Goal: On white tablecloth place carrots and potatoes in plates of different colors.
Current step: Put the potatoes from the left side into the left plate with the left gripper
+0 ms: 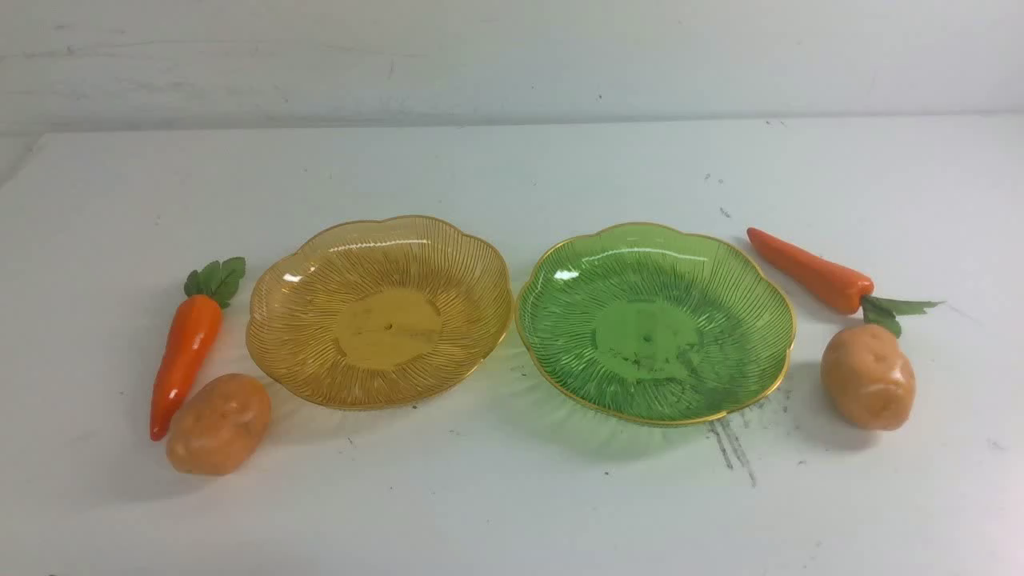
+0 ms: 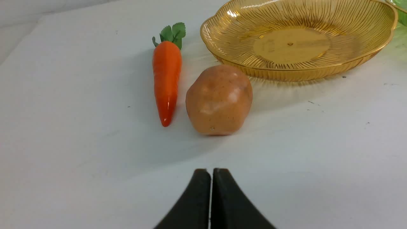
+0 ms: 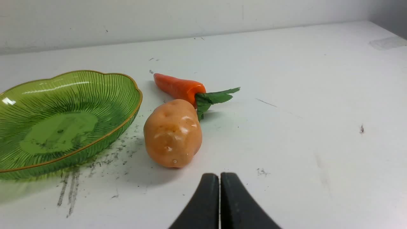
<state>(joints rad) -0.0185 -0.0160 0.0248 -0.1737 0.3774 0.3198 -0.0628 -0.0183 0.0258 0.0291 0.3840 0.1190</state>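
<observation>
On the white tablecloth [image 1: 512,496] stand an amber-yellow plate [image 1: 379,310] and a green plate [image 1: 654,322], side by side and both empty. Left of the amber plate lie a carrot [image 1: 186,352] and a potato [image 1: 218,424]. Right of the green plate lie a second carrot [image 1: 812,270] and a second potato [image 1: 867,377]. My left gripper [image 2: 211,171] is shut and empty, a short way from its potato [image 2: 219,99] and carrot [image 2: 166,79]. My right gripper [image 3: 219,176] is likewise shut and empty, close to its potato [image 3: 172,133] and carrot [image 3: 178,88]. Neither gripper shows in the front view.
A pale wall [image 1: 512,56] closes the table's far side. Grey scratch streaks [image 1: 732,448] mark the cloth in front of the green plate. The cloth's left corner [image 1: 32,152] falls away at the back left.
</observation>
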